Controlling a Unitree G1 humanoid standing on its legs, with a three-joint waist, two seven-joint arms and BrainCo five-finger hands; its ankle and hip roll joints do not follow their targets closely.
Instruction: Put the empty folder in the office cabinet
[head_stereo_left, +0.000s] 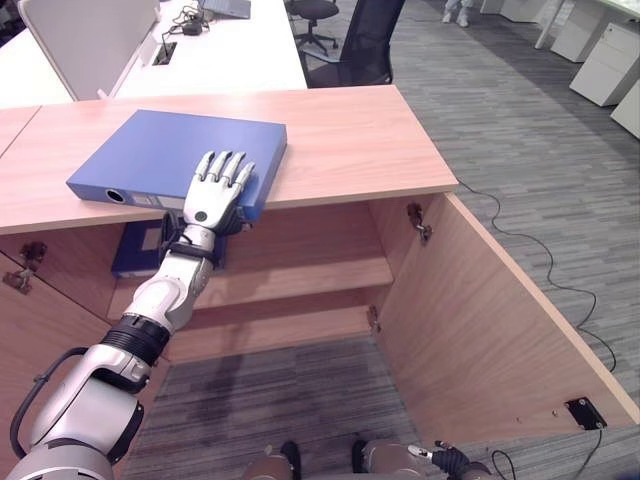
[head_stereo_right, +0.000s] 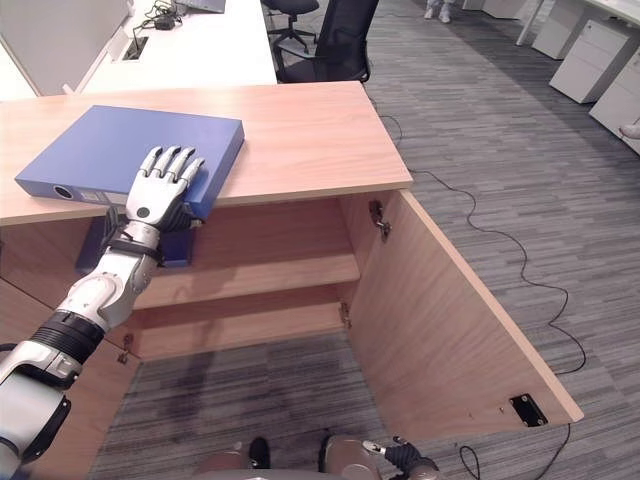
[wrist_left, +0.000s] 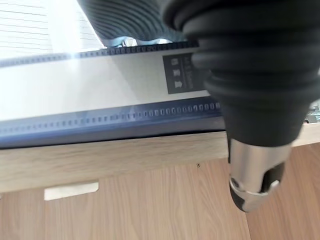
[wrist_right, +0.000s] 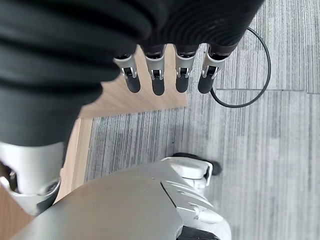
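Observation:
A blue folder (head_stereo_left: 170, 155) lies flat on the left part of the wooden office cabinet's top (head_stereo_left: 350, 140), its near right corner at the front edge. My left hand (head_stereo_left: 215, 195) rests on that corner with straight fingers spread over the cover. In the left wrist view the thumb (wrist_left: 255, 185) hangs in front of the cabinet's edge, below the folder's spine (wrist_left: 100, 90). The cabinet stands open, with two shelves (head_stereo_left: 300, 280) inside. My right hand (wrist_right: 170, 75) hangs low beside me over the carpet, fingers relaxed and holding nothing.
A second blue folder (head_stereo_left: 135, 250) lies on the upper shelf at the left. The right door (head_stereo_left: 480, 320) swings out wide over the carpet. A white desk (head_stereo_left: 230, 50) and a black office chair (head_stereo_left: 360, 45) stand behind the cabinet. A cable (head_stereo_left: 540, 250) trails across the floor.

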